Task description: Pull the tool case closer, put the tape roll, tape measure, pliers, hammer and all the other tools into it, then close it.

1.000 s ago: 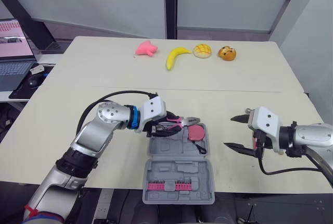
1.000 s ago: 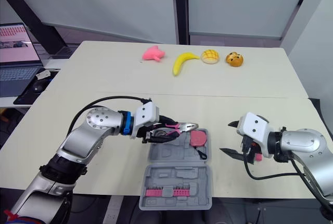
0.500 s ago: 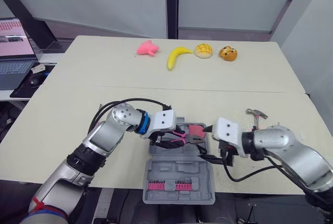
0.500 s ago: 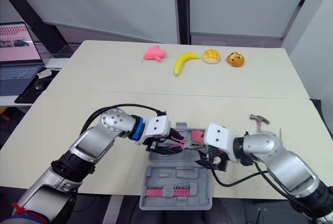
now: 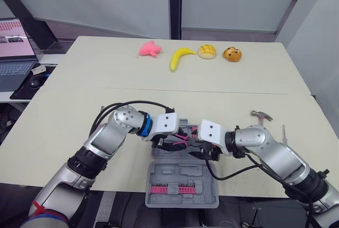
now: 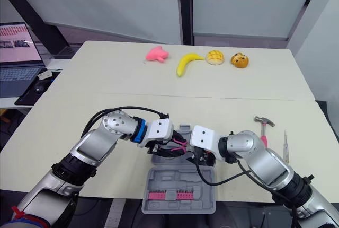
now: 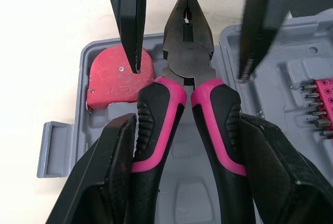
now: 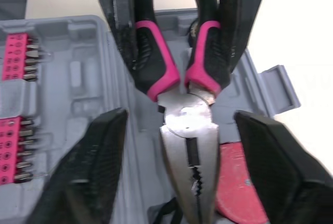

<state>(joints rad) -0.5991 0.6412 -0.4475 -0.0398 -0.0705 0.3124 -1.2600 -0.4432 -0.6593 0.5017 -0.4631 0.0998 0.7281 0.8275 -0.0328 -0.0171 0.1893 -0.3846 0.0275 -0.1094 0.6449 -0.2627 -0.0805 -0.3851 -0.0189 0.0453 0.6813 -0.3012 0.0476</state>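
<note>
The grey tool case (image 5: 183, 173) lies open at the table's near edge, with a red tape measure (image 7: 112, 81) in its base and pink bits (image 8: 15, 120) in its lid. My left gripper (image 7: 187, 120) is shut on the pink-and-black handles of the pliers (image 7: 186, 52), holding them over the base. From the opposite side my right gripper (image 8: 179, 114) stands open, its fingers (image 7: 127, 15) on either side of the pliers' head without touching it. A hammer (image 5: 259, 115) and a thin screwdriver (image 5: 283, 132) lie on the table to the right.
A pink toy (image 5: 149, 49), a banana (image 5: 180, 57), a bun (image 5: 206, 51) and an orange toy (image 5: 231, 54) line the table's far side. A laptop (image 5: 13, 53) sits on a desk to the left.
My right arm has swung left from the table's right side to the case, so its open fingers now flank the pliers' head. My left gripper has kept the pliers over the case.
</note>
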